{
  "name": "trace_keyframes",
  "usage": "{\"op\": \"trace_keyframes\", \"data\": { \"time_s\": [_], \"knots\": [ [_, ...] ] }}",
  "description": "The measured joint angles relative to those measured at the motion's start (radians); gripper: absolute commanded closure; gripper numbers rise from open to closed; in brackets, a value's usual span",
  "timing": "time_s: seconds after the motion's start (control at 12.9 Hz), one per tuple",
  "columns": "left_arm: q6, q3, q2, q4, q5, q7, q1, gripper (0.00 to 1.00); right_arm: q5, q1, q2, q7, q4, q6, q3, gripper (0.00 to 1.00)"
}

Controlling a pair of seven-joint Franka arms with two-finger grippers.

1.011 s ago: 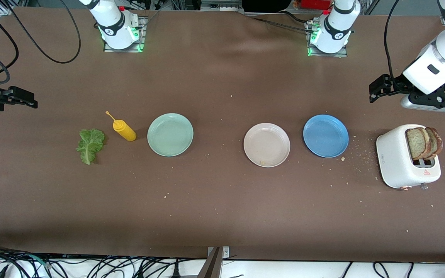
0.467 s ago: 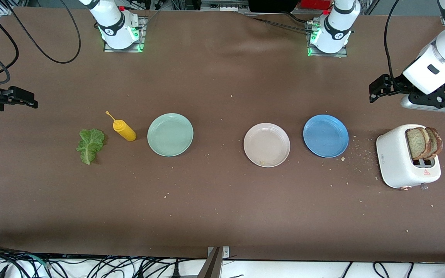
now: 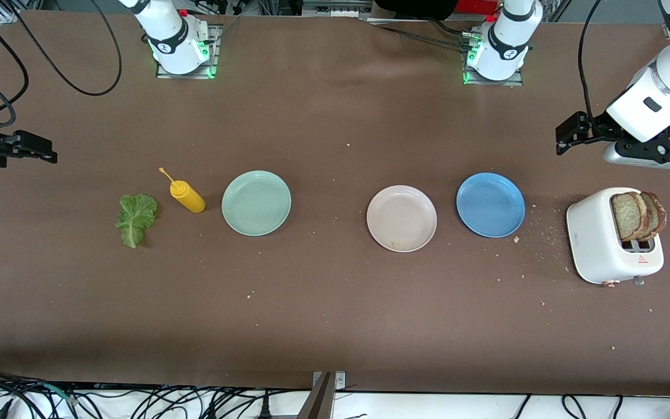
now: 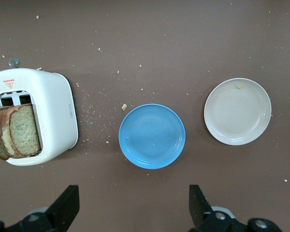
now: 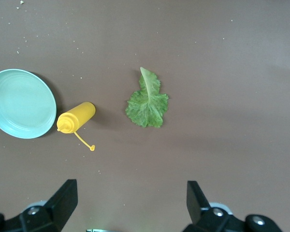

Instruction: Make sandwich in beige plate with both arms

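1. Spreading under everything, the brown counter (image 3: 335,326) carries three plates.
2. White toaster (image 3: 599,241) with bread slices (image 3: 637,215) sits below the left gripper (image 3: 563,139), jaws spread wide, empty.
3. Beige plate (image 3: 402,219) lies bare between blue plate (image 3: 490,205) and mint-green plate (image 3: 256,203).
4. Lettuce leaf (image 3: 135,219) and yellow bottle (image 3: 186,195) lie near the right gripper (image 3: 44,152), also wide open.

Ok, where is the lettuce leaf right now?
The lettuce leaf lies flat on the table toward the right arm's end, beside the yellow bottle and a bit nearer the front camera than it.
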Motion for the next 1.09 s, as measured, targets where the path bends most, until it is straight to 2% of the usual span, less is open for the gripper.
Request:
{"op": "trace_keyframes", "data": {
  "time_s": [1.09],
  "knots": [
    [0.0, 0.0, 0.0, 0.0, 0.0, 0.0, 0.0, 0.0, 0.0, 0.0, 0.012, 0.0, -0.001, 0.001, 0.0, 0.0]
  ]
}}
